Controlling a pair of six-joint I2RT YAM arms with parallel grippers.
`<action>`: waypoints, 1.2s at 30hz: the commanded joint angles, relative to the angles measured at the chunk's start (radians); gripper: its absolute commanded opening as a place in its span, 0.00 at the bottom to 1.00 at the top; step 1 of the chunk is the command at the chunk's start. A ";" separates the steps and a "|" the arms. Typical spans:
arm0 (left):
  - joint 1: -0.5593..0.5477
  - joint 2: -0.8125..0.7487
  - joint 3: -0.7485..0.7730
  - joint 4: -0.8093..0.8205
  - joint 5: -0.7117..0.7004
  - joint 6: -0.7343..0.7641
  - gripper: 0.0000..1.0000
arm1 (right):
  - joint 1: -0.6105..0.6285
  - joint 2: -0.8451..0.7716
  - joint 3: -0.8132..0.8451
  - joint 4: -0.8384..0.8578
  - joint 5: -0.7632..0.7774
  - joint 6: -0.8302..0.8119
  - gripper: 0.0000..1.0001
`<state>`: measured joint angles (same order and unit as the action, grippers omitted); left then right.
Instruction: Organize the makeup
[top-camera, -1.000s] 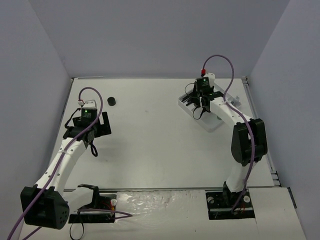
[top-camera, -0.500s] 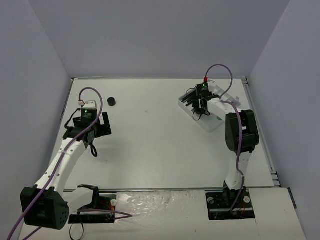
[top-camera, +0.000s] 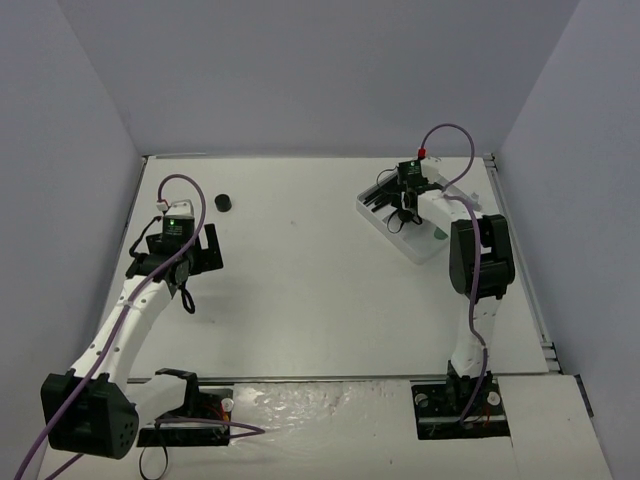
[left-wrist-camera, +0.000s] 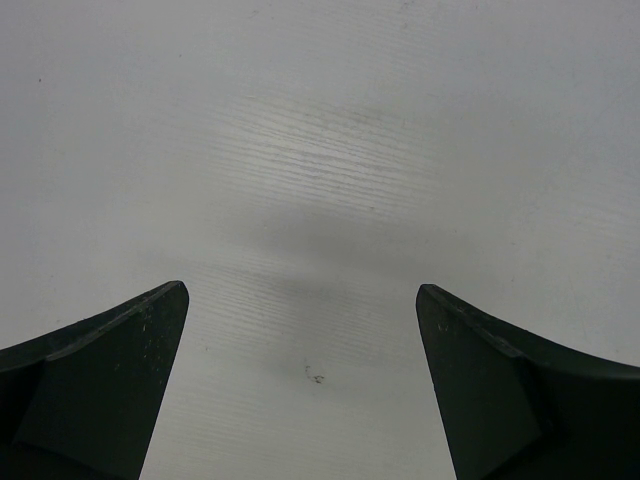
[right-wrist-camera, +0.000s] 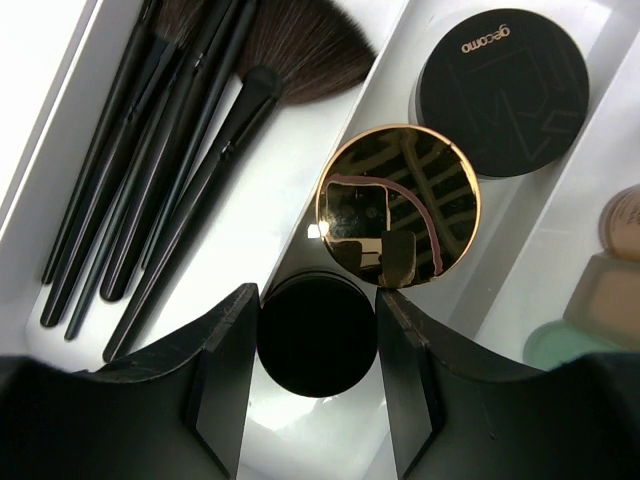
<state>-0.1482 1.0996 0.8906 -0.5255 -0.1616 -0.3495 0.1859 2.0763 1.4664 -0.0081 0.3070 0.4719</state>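
Observation:
My right gripper (right-wrist-camera: 318, 330) is shut on a small black round pot (right-wrist-camera: 318, 340) and holds it over the white divided tray (right-wrist-camera: 270, 190), above the strip with the round jars. Just past it lie a gold mirror-lidded jar (right-wrist-camera: 398, 205) and a black lettered pot (right-wrist-camera: 503, 92). Several black brushes (right-wrist-camera: 170, 150) fill the compartment to the left. Tan (right-wrist-camera: 620, 280) and green (right-wrist-camera: 560, 340) bottles show at the right edge. In the top view the right gripper (top-camera: 404, 212) hangs over the tray (top-camera: 422, 250). My left gripper (left-wrist-camera: 300, 300) is open and empty over bare table.
One black round pot (top-camera: 223, 202) stands alone on the table at the back left, beyond the left gripper (top-camera: 186, 288). The tray sits at the back right, near the right wall and the table's rail.
The right arm has folded up, its elbow now higher, and the wrist has come down and shifted slightly right over the tray. The left arm has not moved.

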 joint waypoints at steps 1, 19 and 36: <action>0.009 -0.002 0.042 0.041 0.000 0.015 0.97 | -0.030 0.026 0.070 0.025 0.101 0.028 0.01; 0.009 0.009 0.047 0.038 0.011 0.017 0.97 | -0.033 0.033 0.099 -0.035 0.078 0.033 0.50; 0.009 0.197 0.232 0.021 0.054 -0.001 0.97 | 0.047 -0.200 0.119 -0.077 0.009 -0.023 0.87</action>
<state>-0.1482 1.2018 0.9543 -0.5425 -0.1226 -0.3463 0.1867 2.0678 1.5383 -0.0966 0.3355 0.4802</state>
